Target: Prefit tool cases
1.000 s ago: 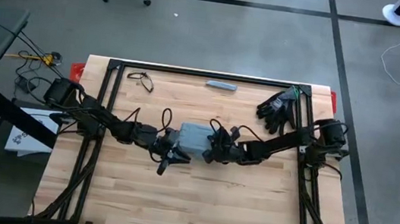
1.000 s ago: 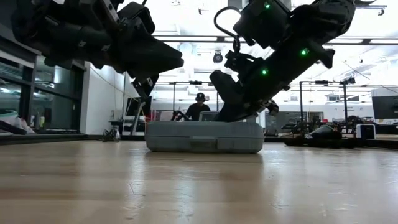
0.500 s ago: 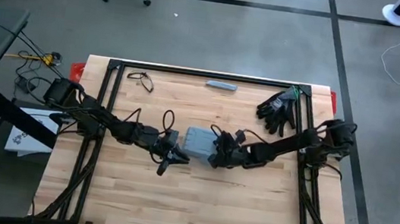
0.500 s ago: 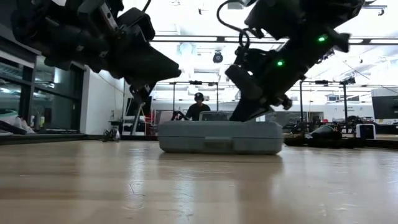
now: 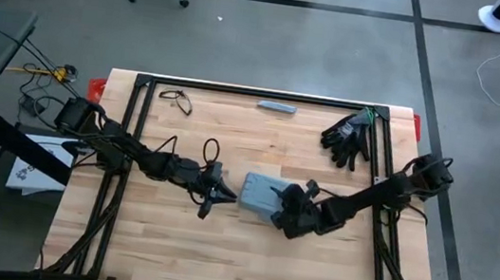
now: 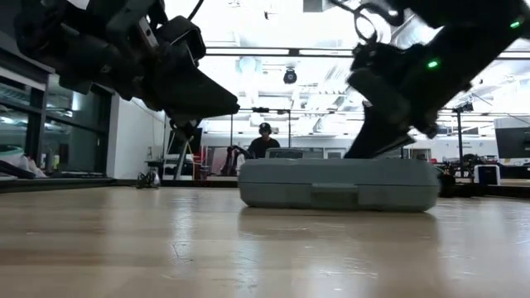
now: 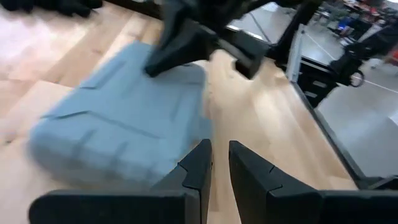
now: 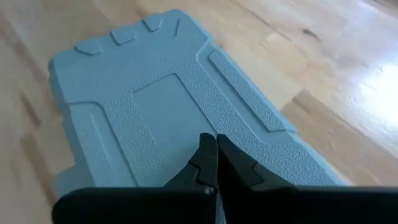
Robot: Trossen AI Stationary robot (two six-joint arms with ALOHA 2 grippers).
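The blue-grey tool case lies shut and flat on its underside near the table's middle; it also shows in the low view. My right gripper is shut, with its tips down on the case's lid. My left gripper hovers just left of the case, pointing at it. A narrow gap shows between its fingers with nothing in it. In the low view it is above the table and apart from the case. My right gripper presses its shut fingertips on the lid's textured top, beside the raised rectangular panel, toward the case's right end. The fingers slant down from the table's right. The case stays flat on the wood.
Black gloves lie at the far right, a slim grey bar at the far middle and a small dark wire-like object at the far left. A black frame rims the table. A person sits in the room beyond.
My right gripper has moved toward the table's right and near edges with its shut tips on the lid. The case has slid along the wood with it, away from my left gripper, and has turned a little. It has stayed flat.
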